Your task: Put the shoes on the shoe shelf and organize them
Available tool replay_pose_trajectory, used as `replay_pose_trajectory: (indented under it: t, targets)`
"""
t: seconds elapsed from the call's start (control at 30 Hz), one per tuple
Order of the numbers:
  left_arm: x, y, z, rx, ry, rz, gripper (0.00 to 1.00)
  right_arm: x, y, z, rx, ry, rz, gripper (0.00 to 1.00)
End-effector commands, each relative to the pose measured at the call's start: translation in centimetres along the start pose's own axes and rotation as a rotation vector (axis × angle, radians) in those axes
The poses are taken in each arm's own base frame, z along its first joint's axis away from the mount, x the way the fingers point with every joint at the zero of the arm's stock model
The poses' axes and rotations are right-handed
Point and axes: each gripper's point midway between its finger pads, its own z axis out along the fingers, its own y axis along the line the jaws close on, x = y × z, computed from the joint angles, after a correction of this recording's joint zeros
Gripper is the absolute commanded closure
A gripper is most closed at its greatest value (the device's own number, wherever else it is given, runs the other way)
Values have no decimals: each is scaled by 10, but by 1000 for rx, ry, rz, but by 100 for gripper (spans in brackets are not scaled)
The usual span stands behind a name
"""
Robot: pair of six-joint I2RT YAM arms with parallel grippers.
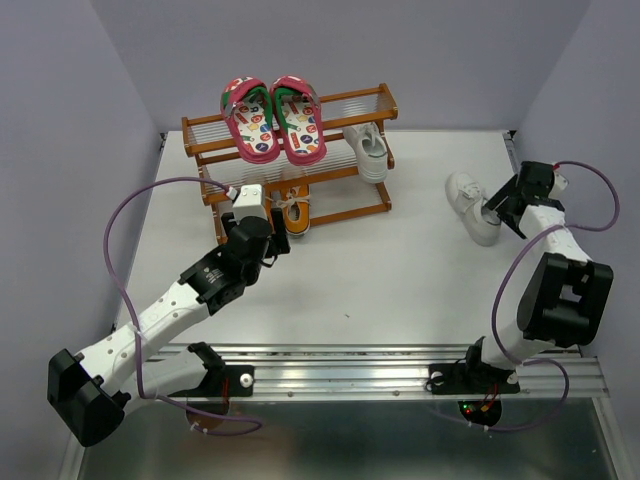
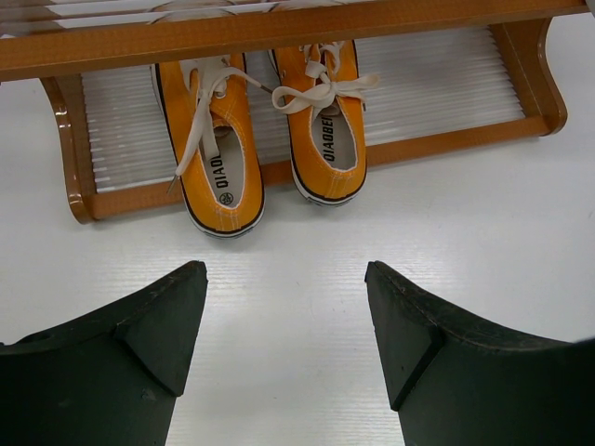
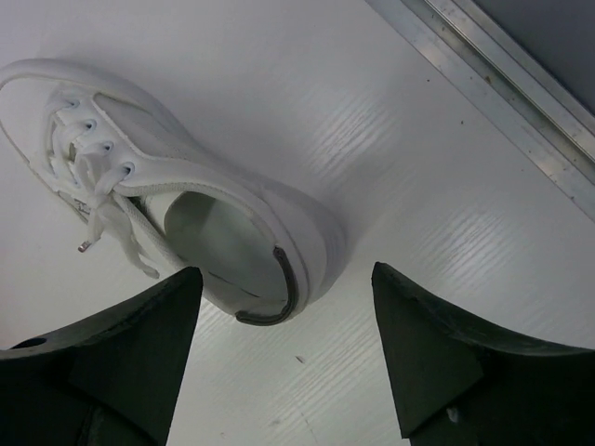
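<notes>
White sneaker (image 1: 470,205) is the only shoe seen off the shelf (image 1: 384,98). It lies on the table (image 1: 380,290) at the right of the top view, well apart from the shelf.

Right gripper (image 1: 498,212) is set just beside its heel. The left gripper (image 2: 285,267) is at the shelf front, so the right arm is judged the one for the pick.

In the right wrist view the sneaker's long axis runs diagonally: toe at upper left, heel at lower centre, pointed into the gap between the fingers and slightly left of its middle.

Right fingers are spread, with nothing between them and no contact seen. Left fingers are likewise spread and empty, aimed at the orange pair (image 2: 325,130) on the lower tier.

Pink pair (image 1: 272,118) is placed on the top tier, left. The other white sneaker (image 1: 366,150) is at the shelf's right end; its tier cannot be told for sure. Room is seen on the lower tier right of the orange pair.

Writing: "DIADO…" is read on both orange insoles, the rest hidden. No brand is legible on the white sneaker.
</notes>
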Motion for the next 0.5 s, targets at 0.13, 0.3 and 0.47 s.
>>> replay_pose_trajectory:
  t: [0.13,0.3,0.47]
  targets:
    - [-17,-4,-2,5,-47,-21,20,15,10,18,-49,47,45,34]
    - [-16,-5,0,3,-43,-16,20,20,13,22,-67,65,41,48]
    - [-15,-5,0,1,-41,-14,20,25,22,15,-132,84,35,83]
